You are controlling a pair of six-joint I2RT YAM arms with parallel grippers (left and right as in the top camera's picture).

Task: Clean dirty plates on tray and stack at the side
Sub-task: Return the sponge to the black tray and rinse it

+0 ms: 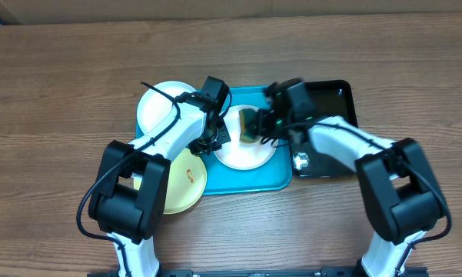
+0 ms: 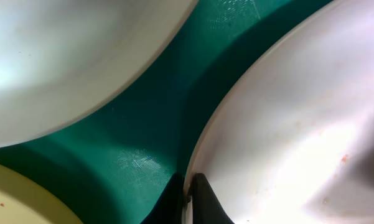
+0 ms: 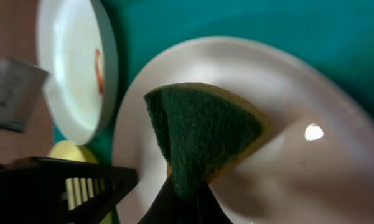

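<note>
On the turquoise tray (image 1: 269, 178) lies a white plate (image 1: 250, 154). My left gripper (image 1: 217, 138) is shut on that plate's left rim; the left wrist view shows the gripper (image 2: 190, 198) pinching the edge of the plate (image 2: 286, 124). My right gripper (image 1: 263, 127) is shut on a green and yellow sponge (image 1: 250, 125), which hangs over the plate's top. In the right wrist view the sponge (image 3: 202, 127) sits against the plate (image 3: 280, 168). A second white plate (image 1: 163, 108) with an orange smear (image 3: 99, 68) lies at the tray's far left corner. A pale yellow plate (image 1: 183, 181) lies at its near left.
A glossy black tray (image 1: 332, 100) stands right of the turquoise one, under my right arm. Bare wooden table (image 1: 54, 92) surrounds both trays. The two arms come close together over the tray's middle.
</note>
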